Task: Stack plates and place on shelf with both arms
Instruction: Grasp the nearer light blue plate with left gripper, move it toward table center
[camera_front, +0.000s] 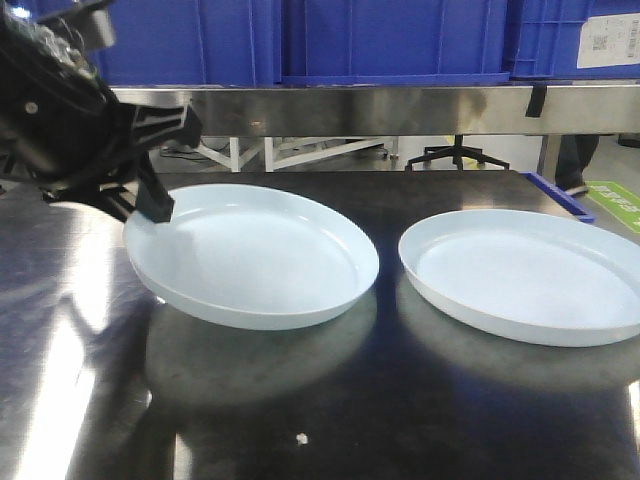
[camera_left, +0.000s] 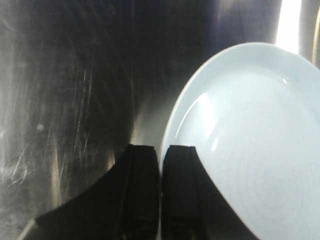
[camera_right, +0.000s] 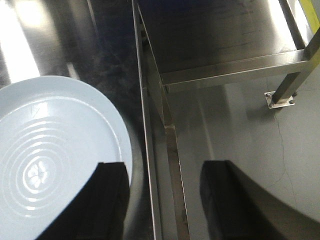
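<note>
Gripping the far-left rim of the left plate (camera_front: 260, 255), the left pincer (camera_front: 150, 205) is clenched on that thin edge, its two fingers nearly meeting across it in the wrist view. The plate looks tipped, its left side a little clear of the dark steel surface (camera_front: 400, 410). To its right, and apart from it, the right plate (camera_front: 530, 285) lies flat near the surface's right edge. The right pincer (camera_right: 164, 175) hangs released above that edge, one finger over the plate's rim and the other out past the surface, holding nothing. At the far side runs the shelf (camera_front: 350, 108) rail with blue crates (camera_front: 390, 40) on it. Both plates look stiff, glossy, probably slippery and breakable. Held by one rim, so wide a dish will likely lever hard against the fingers, so a deep bite on the raised rim seems wise, with a second hold on the opposite rim for the stack.
</note>
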